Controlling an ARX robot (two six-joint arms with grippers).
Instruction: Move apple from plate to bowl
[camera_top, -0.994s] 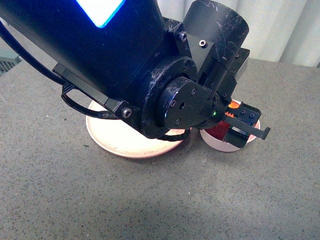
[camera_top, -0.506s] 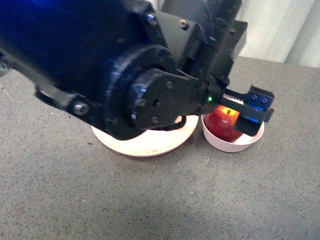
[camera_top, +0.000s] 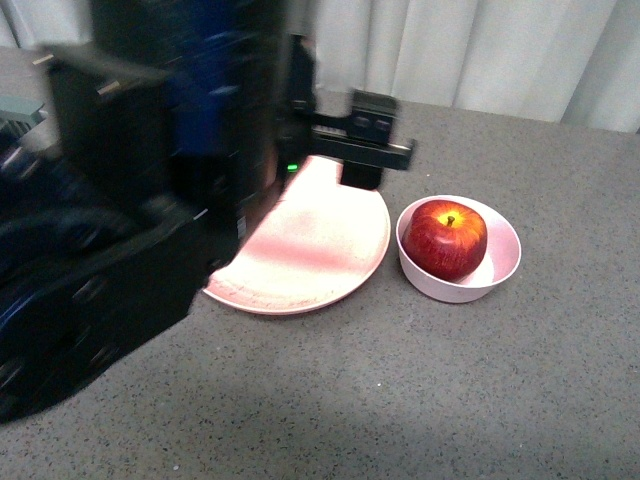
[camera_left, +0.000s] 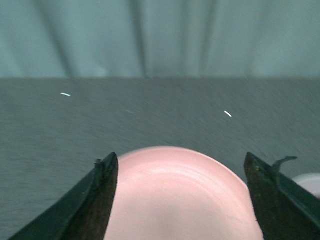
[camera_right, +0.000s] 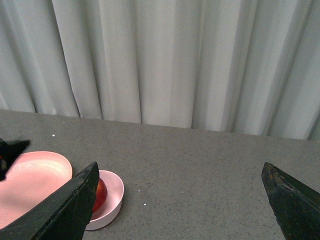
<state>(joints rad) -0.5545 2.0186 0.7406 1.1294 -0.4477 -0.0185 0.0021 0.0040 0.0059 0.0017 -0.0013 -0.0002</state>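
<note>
The dark-red apple (camera_top: 445, 238) sits in the small pale pink bowl (camera_top: 505, 252), right of the wide salmon-pink plate (camera_top: 320, 245), which holds nothing. My left gripper (camera_top: 365, 150) hangs open over the plate's far edge, blurred by motion and apart from the apple. In the left wrist view the left gripper (camera_left: 180, 156) stands open with only the plate (camera_left: 180, 200) showing between its fingers. My right gripper (camera_right: 180, 167) is open over bare table. Its view shows the bowl (camera_right: 114, 192), the apple (camera_right: 100, 194) and the plate (camera_right: 30, 180) off to one side.
The blurred black left arm (camera_top: 130, 220) fills the left of the front view and covers part of the plate. White curtains (camera_right: 165, 60) hang behind the grey table (camera_top: 450, 400).
The left arm has pulled back from above the bowl, going left and away over the plate. The apple, earlier half hidden under the gripper, now lies uncovered in the bowl.
</note>
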